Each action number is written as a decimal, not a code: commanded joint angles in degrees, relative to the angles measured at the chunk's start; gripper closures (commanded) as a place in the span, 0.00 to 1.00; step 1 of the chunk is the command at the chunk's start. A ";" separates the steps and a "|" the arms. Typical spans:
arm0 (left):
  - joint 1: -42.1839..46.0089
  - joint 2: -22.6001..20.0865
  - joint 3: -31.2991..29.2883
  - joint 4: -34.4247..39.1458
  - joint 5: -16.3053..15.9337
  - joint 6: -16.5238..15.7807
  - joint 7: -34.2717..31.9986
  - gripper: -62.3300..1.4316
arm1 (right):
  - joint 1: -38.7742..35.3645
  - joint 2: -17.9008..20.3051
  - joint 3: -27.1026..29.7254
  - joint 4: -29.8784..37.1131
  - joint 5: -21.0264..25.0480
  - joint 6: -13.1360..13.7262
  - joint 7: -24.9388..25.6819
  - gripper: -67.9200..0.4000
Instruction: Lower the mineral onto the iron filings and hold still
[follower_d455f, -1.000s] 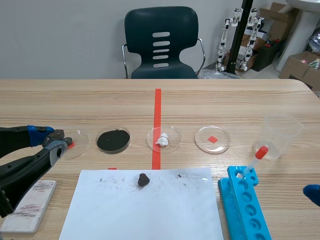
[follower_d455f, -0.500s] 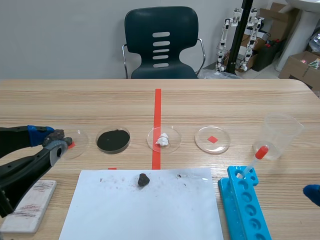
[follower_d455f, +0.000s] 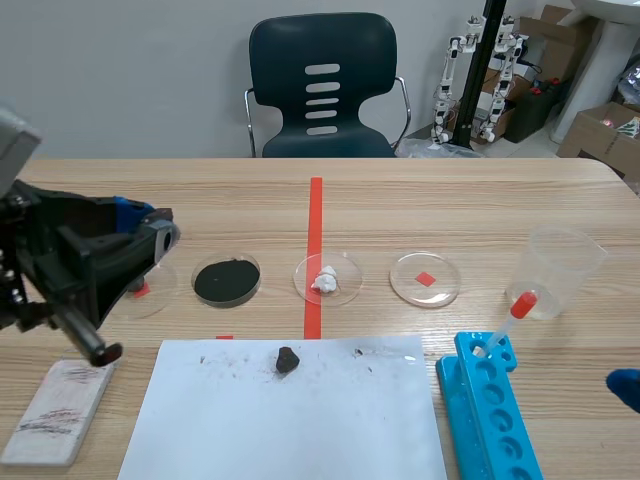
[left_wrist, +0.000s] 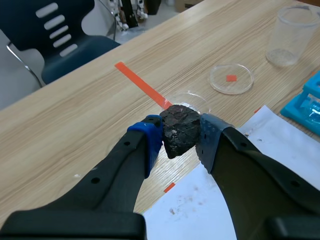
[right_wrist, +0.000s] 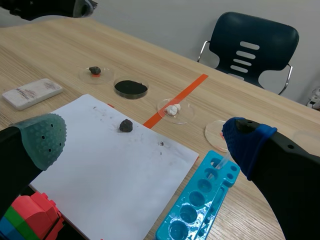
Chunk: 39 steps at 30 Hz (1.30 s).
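Observation:
My left gripper is shut on a dark, rough mineral, held in the air above the table. In the scene view that left gripper hangs raised at the left, above and to the left of the dish of black iron filings. The filings dish is out of sight in the left wrist view. My right gripper stands open with nothing in it, low at the near right; only a blue tip shows in the scene view.
White paper carries a small dark stone. In one row stand a dish holding a small dark lump, a dish with a white lump and a bare dish. A blue rack, dropper, cup and white block lie around.
The left arm has swung a little to the right, carrying the mineral. The right arm and everything on the table stay put.

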 joint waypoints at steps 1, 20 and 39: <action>-3.15 2.27 1.20 -1.27 -1.70 1.01 2.78 0.85 | 0.24 0.26 0.17 1.14 0.20 0.00 1.01 0.00; -48.37 13.20 30.53 -43.41 -16.37 21.29 20.57 0.85 | 0.24 0.26 0.17 1.14 0.20 0.00 1.01 0.00; -59.19 18.08 31.74 -65.13 -17.57 25.83 28.20 0.87 | 0.24 0.26 0.17 1.14 0.20 0.00 1.01 0.00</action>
